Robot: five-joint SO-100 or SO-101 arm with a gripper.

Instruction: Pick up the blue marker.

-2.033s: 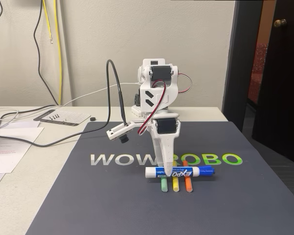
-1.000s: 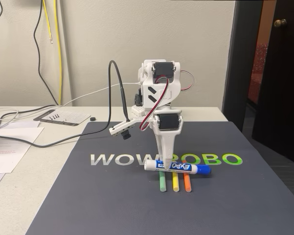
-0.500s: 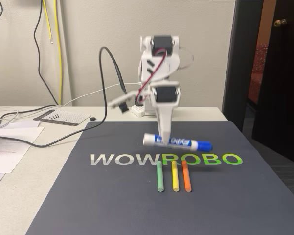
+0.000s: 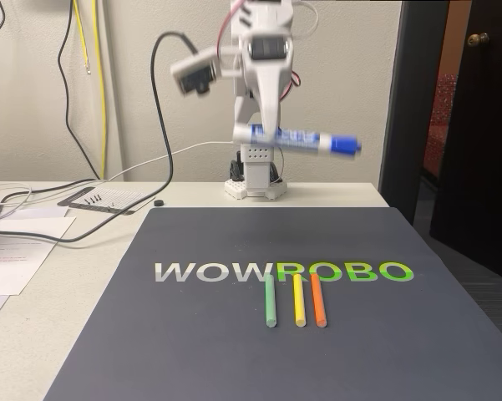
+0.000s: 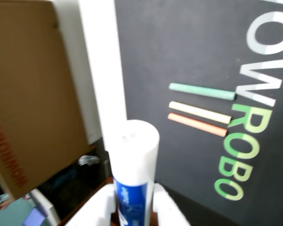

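Observation:
The blue marker [image 4: 299, 138] hangs high above the dark mat, lying nearly level with its blue cap to the right in the fixed view. My gripper [image 4: 263, 134] is shut on its white barrel near the left end. In the wrist view the blue marker [image 5: 134, 165] points up from between my white fingers [image 5: 167, 207], its white end toward the camera and the blue label just above the jaws. My gripper [image 5: 132, 214] sits at the bottom edge there.
Green [image 4: 271, 301], yellow [image 4: 299, 301] and orange sticks [image 4: 318, 301] lie side by side on the dark WOWROBO mat [image 4: 192, 334]. Papers and black cables [image 4: 33, 221] lie at the left. A dark door [image 4: 476, 125] stands at the right. A cardboard box [image 5: 28, 94] sits beyond the mat's edge.
The arm has risen steeply, carrying the marker from just above the mat to well above the table. The green stick has rolled a little to the left; the yellow and orange sticks stay where they were.

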